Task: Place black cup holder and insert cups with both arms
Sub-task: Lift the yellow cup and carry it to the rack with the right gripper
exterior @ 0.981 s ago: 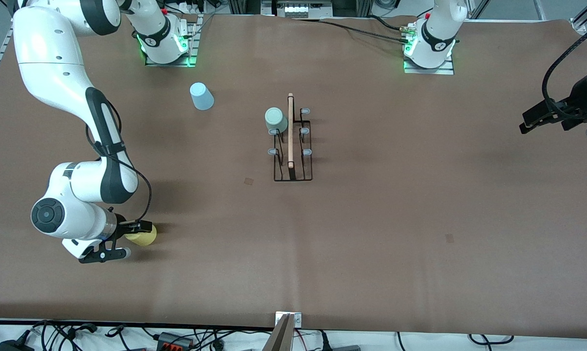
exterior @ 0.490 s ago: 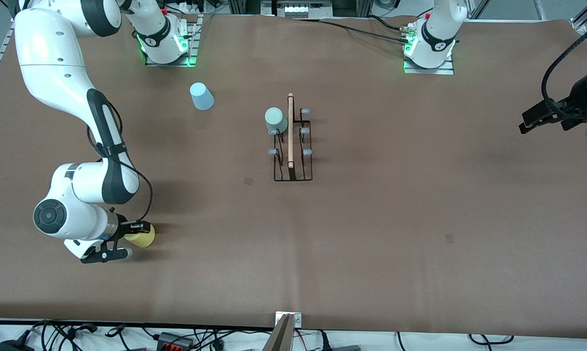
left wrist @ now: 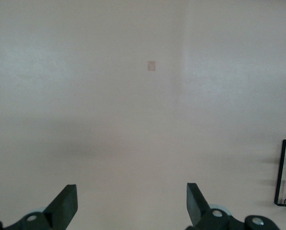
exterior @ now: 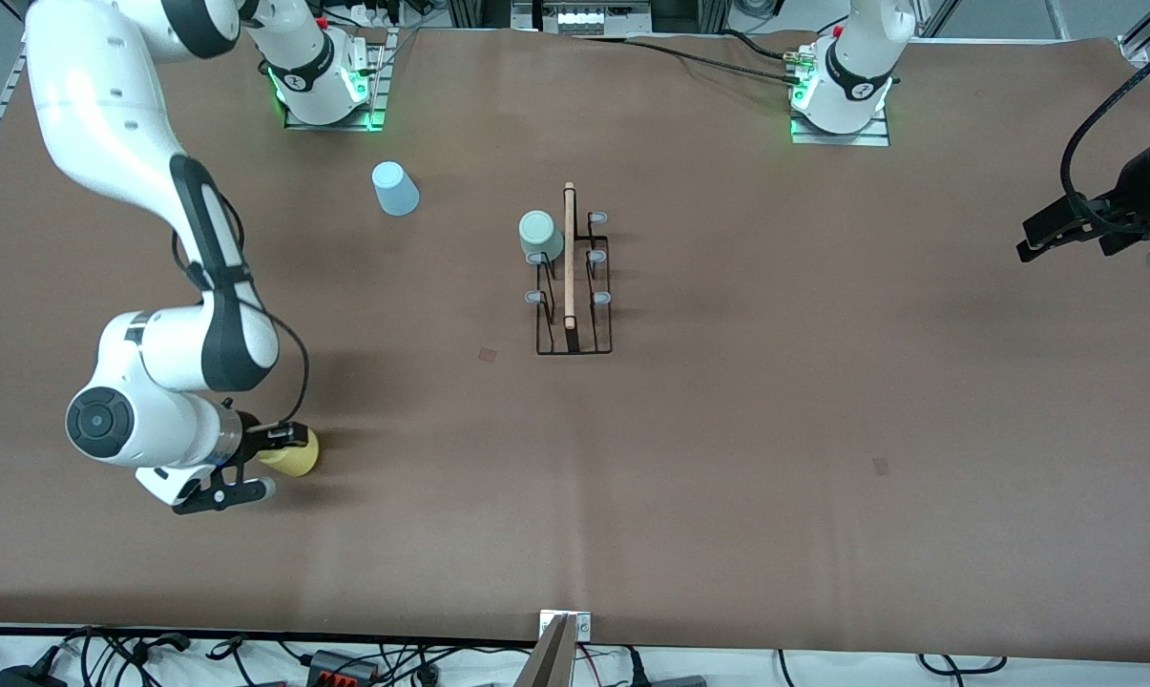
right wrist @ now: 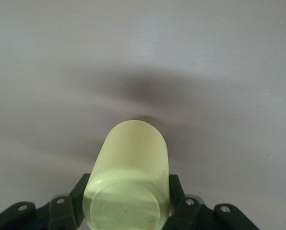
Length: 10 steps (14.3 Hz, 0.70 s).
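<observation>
The right arm's black two-finger gripper (exterior: 271,460) sat low over the brown table mat (exterior: 775,429) at the right arm's end of the table, well nearer the front camera than the rack, its jaws pinching a small tapered yellow plastic cup (exterior: 294,456) by its walls. In the right wrist view the yellow cup (right wrist: 129,184) lay on its side between the pads, base toward the camera, a hold that would probably let the arm carry it off and slip it mouth-first over a peg. Farther from the camera, close to the right arm's base, a light blue plastic cup (exterior: 395,188) stood mouth-down on the mat, not yet collected. At the middle of the table the thin black wire cup holder (exterior: 573,286) with its light wooden top rod stood upright, placed where both arms could likely reach it. A pale mint green cup (exterior: 541,235) already sat upturned on one peg on the side toward the right arm's end, which left five pegs bare. Three cups were in sight, one seated and two to go, with one rack and six pegs. The left arm's gripper (exterior: 1047,234) waited at the left arm's end of the table, fingers (left wrist: 66,205) spread wide and holding nothing.
</observation>
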Each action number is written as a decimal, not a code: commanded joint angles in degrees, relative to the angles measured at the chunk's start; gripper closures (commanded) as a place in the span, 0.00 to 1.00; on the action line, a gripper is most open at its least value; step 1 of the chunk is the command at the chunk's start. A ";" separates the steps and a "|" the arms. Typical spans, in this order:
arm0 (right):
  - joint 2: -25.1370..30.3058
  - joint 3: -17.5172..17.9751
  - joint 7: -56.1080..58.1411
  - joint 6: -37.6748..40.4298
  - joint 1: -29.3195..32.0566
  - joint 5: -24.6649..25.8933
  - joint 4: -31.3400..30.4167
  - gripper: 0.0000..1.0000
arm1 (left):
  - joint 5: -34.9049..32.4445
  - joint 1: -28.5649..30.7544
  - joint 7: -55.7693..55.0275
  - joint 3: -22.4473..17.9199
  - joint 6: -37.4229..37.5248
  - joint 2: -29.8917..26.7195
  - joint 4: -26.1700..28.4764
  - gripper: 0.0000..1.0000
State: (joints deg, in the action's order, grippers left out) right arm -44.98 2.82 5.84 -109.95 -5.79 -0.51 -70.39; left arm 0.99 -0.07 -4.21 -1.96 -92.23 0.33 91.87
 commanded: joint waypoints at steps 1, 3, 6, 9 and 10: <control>5.95 0.08 -5.02 5.88 -5.71 -0.54 -1.33 0.65 | 0.59 0.16 0.08 0.12 0.91 0.46 -1.16 0.00; 7.89 0.17 -10.38 7.99 -8.96 -0.80 -1.33 0.65 | 0.59 0.16 0.17 0.12 0.91 0.46 -1.17 0.00; 10.18 0.26 -16.27 10.98 -14.32 -0.98 -1.42 0.65 | 0.59 0.25 0.60 -0.14 0.91 0.46 -1.16 0.00; 10.62 0.26 -26.64 11.34 -20.64 -3.52 -1.42 0.65 | 0.59 0.16 0.43 -0.23 0.82 0.55 -1.16 0.00; 10.62 0.17 -28.75 11.25 -22.58 -3.53 -1.42 0.65 | 0.51 0.16 0.43 -0.23 0.82 0.46 -1.16 0.00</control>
State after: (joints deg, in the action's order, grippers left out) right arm -35.58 3.65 -18.23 -99.03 -24.80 -3.10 -70.44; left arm 0.99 -0.04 -4.21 -2.05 -92.23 0.37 91.87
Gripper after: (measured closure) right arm 0.317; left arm 0.000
